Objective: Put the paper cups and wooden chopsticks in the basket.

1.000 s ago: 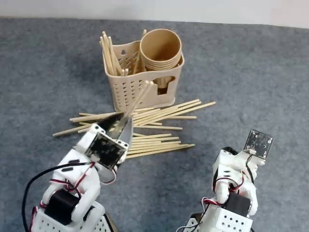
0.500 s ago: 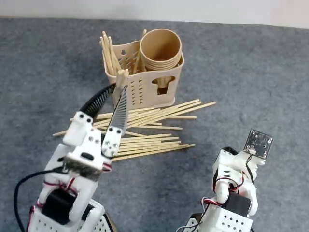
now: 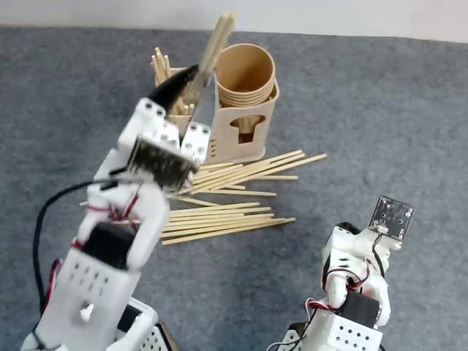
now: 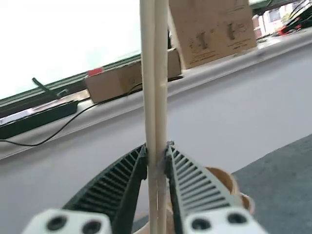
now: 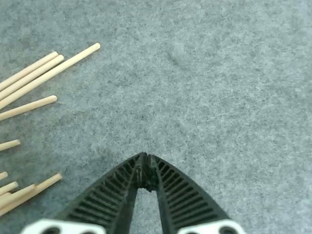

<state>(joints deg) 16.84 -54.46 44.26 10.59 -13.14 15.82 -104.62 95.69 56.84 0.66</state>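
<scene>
While pinching two chopsticks (image 3: 219, 36), the left end effector (image 3: 203, 73) has swung up over the basket (image 3: 241, 139).

I work over a grey carpet-like mat (image 3: 409, 110) that covers the whole table. Its far edge meets a pale strip of wall (image 3: 329, 14). From my left wrist I look across a broad white ledge (image 4: 253, 107) to a large cardboard box (image 4: 214, 29). A lower, longer cardboard box (image 4: 122, 80) sits beside it, with a small red patch (image 4: 95, 71) on its top edge. A thin black cable (image 4: 63, 134) trails along the ledge towards a flat black bar (image 4: 34, 119), possibly a power strip. A bright window (image 4: 68, 34) lies behind them.
</scene>
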